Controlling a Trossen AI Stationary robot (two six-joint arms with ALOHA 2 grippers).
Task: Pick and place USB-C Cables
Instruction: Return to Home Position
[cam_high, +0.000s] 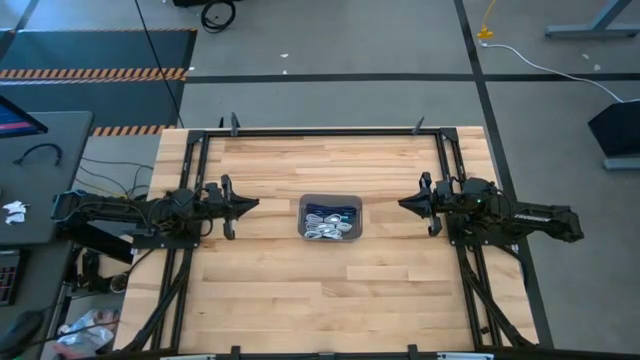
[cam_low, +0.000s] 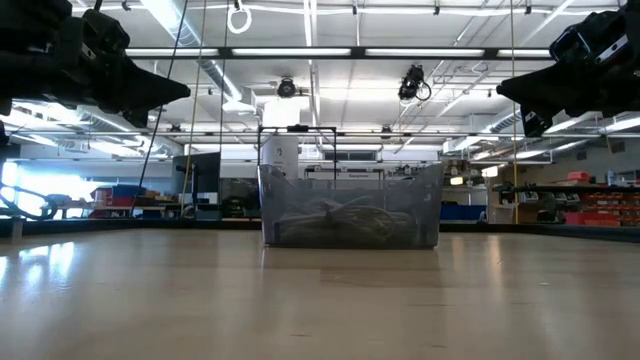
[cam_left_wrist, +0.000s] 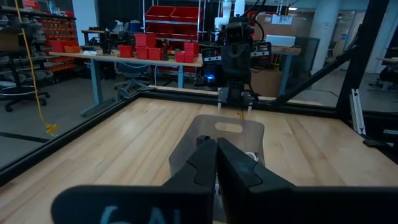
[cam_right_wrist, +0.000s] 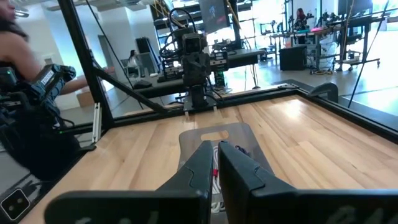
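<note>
I see the cables (cam_high: 330, 224) all in the tray (cam_high: 303, 215) at table centre, midway between my arms. Left gripper (cam_high: 250, 204) and right gripper (cam_high: 404, 204) (both pinched together, empty) point at it, equally near, raised.

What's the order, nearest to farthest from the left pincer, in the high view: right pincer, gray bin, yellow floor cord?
1. The gray bin, directly facing the left pincer.
2. The right pincer, on the bin's other side.
3. The yellow cord, off the table, beyond its far right corner.
</note>
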